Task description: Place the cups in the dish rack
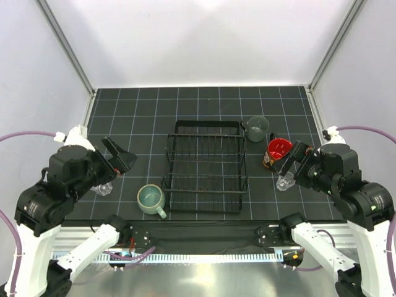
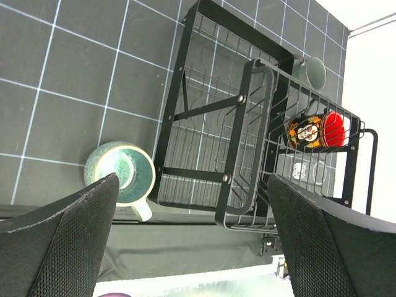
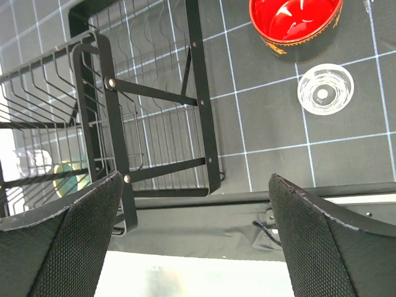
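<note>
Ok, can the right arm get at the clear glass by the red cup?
Probably yes. The right claw is open, and the clear glass stands upright near it with nothing resting on it; the red-lined cup sits close beside it, so clearance is tight.

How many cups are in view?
5. All outside the dish rack: pale-green mug near its near-left corner, clear glass farther left, dark mug by its far-right corner, red-lined cup and second clear glass to its right. None seems hidden.

No legible text, brand, number or sign was found in any view. The only marking is the skull-and-orange print on the dark cup (image 2: pixel 304 132) with the red inside. It is pictorial, and no lettering can be resolved.
</note>
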Tool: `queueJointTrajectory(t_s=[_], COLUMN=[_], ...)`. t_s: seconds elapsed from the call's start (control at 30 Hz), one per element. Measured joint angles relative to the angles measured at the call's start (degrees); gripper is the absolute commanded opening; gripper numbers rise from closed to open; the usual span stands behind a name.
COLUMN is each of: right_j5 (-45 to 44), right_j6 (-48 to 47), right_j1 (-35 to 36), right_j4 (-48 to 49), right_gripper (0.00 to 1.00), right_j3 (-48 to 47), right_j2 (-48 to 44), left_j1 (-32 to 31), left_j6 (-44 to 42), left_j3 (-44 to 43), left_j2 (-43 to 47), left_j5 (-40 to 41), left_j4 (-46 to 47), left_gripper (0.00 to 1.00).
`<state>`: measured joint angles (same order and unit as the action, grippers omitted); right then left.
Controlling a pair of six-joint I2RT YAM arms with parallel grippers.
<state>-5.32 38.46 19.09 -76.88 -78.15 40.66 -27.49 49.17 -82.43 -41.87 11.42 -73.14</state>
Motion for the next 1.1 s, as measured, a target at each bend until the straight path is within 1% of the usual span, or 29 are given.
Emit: queueJointTrajectory(t_s=[0.1,0.27,0.37,0.5,0.63,0.7,0.77,0.83,0.93,0.97,1.03,1.1], right_j5=[0.3,0.7,1.9,3.1,3.2,2.9,3.0,3.3,4.6,5.1,5.8,6.5], right_j6=[-0.9,-2.2,-4.2,-7.9,-10.7,-11.6,-12.6,-13.5,-15.0,-15.6,-16.3,-17.0], right_j1=[0.0,0.0,0.0,0.1,0.1,0.1,0.1,0.1,0.1,0.1,0.1,0.1], right_j4=[0.0,-1.1,-1.4,-1.3,-0.8,-0.8,-1.2,-1.1,-1.2,-1.2,-1.2,-1.2], right_gripper=[1.0,1.0,1.0,1.0,1.0,1.0,1.0,1.0,1.0,1.0,1.0,1.0], right_j3=[0.3,0.6,0.5,0.2,0.0,-0.3,-1.3,-2.5,-3.8,-4.0,-4.2,-4.3], right_j2=[-0.1,-0.5,2.9,11.1,16.1,16.4,16.2,16.2,16.2,16.2,16.2,16.2], left_j1=[0.0,0.0,0.0,0.0,1.0,3.7,8.6,14.2,21.0,22.9,26.3,28.7], left_j6=[-0.4,-0.2,0.3,1.4,2.8,2.8,2.2,1.2,0.1,-0.2,-0.3,-0.2], left_j3=[-1.9,-2.1,-5.0,-9.3,-11.5,-11.4,-10.7,-8.2,-4.2,-3.0,-1.0,1.1], left_j2=[-1.2,-1.4,-5.0,-12.8,-18.9,-20.9,-22.2,-22.2,-22.2,-22.4,-22.9,-24.0], left_j5=[0.7,3.1,6.5,10.8,14.7,14.7,13.9,12.5,10.9,10.4,9.7,9.4], left_j4=[-1.0,-2.4,-4.3,-4.2,-3.9,-3.9,-3.6,-3.4,-3.8,-3.9,-3.8,-3.9], left_gripper=[1.0,1.0,1.0,1.0,1.0,0.99,0.97,0.95,0.93,0.91,0.83,0.79])
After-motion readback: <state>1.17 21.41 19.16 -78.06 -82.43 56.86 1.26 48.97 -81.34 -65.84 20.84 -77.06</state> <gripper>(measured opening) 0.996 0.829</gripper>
